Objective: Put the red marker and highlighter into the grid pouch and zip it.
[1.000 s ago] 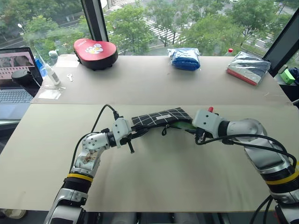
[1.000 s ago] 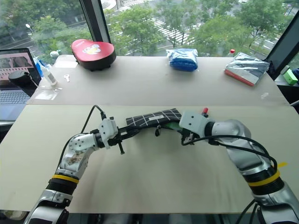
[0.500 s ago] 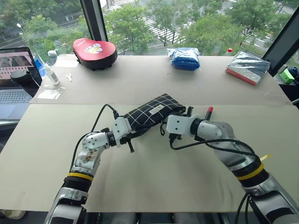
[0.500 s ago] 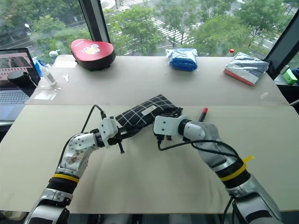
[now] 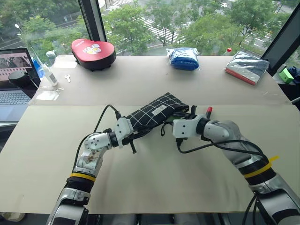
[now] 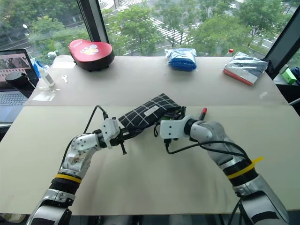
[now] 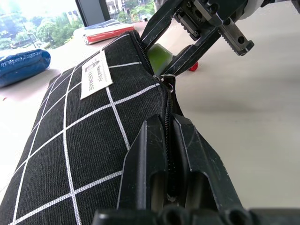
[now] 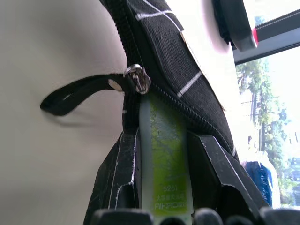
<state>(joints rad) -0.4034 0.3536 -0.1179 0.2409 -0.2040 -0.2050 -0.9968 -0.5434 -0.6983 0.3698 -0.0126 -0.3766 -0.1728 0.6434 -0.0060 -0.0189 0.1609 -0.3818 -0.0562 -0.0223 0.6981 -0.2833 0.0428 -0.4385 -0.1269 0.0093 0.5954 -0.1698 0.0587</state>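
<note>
The grid pouch (image 5: 154, 110), black with white lines and a white label (image 7: 96, 75), is held tilted above the table. My left gripper (image 5: 140, 132) is shut on its zipper edge at the lower left end. At the pouch's open right end, my right gripper (image 5: 187, 115) is shut on the light-green highlighter (image 8: 161, 154). The highlighter's tip (image 7: 159, 57) sits in the mouth just past the zipper pull (image 8: 137, 78), whose strap (image 8: 79, 91) hangs loose. The red marker (image 5: 208, 111) lies on the table just behind my right wrist.
Along the far side of the table (image 5: 154, 187) are a red padded case (image 5: 95, 48), a blue cloth bundle (image 5: 183, 58) and a silvery packet (image 5: 247, 68). A laptop (image 5: 14, 75) and a small bottle (image 5: 50, 75) stand at the far left.
The pouch has turned from lying edge-on to tilted with its face up. My right gripper has rolled and moved left, bringing the highlighter to the pouch's mouth. The left gripper kept still.
</note>
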